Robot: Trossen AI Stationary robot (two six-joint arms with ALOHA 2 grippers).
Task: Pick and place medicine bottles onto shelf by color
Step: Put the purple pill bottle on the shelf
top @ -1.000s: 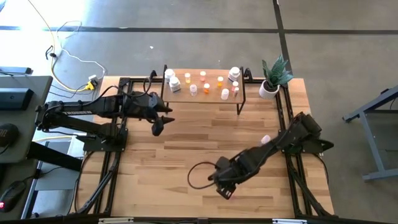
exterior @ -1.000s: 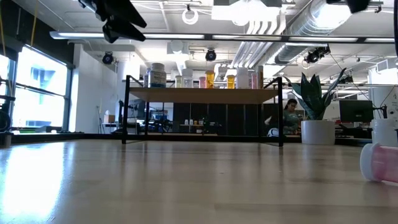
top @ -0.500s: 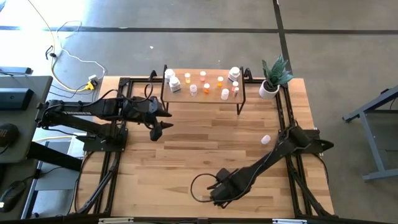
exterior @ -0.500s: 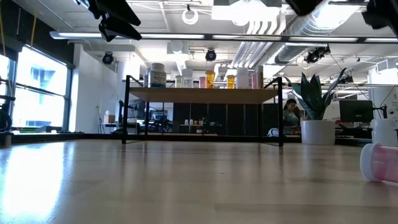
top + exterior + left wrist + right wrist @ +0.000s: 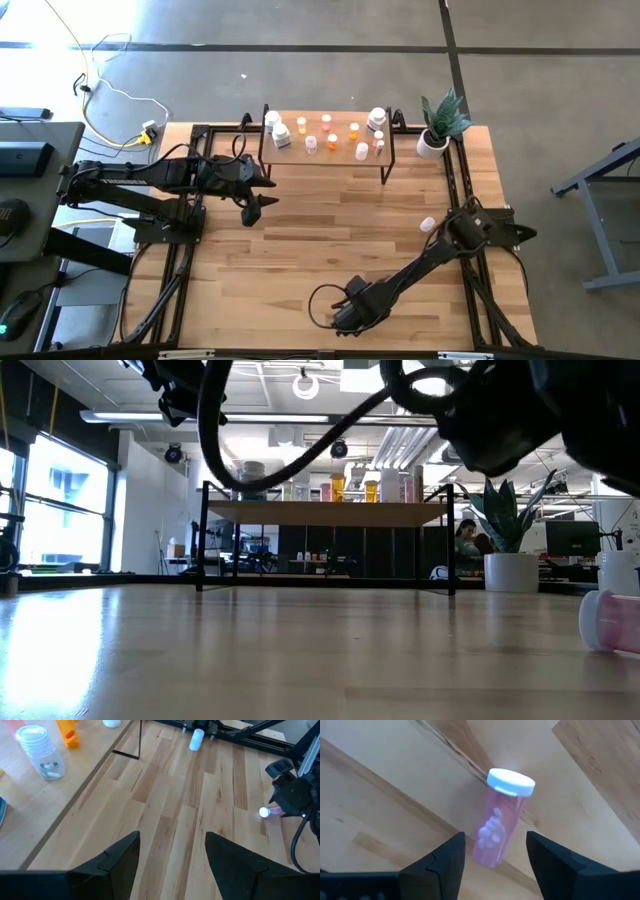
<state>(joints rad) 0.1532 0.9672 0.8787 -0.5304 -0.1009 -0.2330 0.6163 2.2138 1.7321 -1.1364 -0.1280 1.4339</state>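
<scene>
Over the past second my right gripper (image 5: pixel 495 857) has swung down toward the table's near edge and now hangs right above a pink bottle (image 5: pixel 500 822) lying on its side on the bare wood, white cap pointing away from my wrist. My fingers stand apart, one on each side of its lower end, and hold nothing yet. I judge that the reach is finished and that the drop and squeeze come next.

In the left wrist view the same bottle (image 5: pixel 269 811) lies beside my right arm. A white bottle (image 5: pixel 427 224) stands upright farther right, also unsorted. The shelf (image 5: pixel 345 157) at the far edge already carries white, orange and pink bottles standing upright. My left gripper (image 5: pixel 172 852) waits in the air just in front of the shelf's left end, fingers apart and empty.
</scene>
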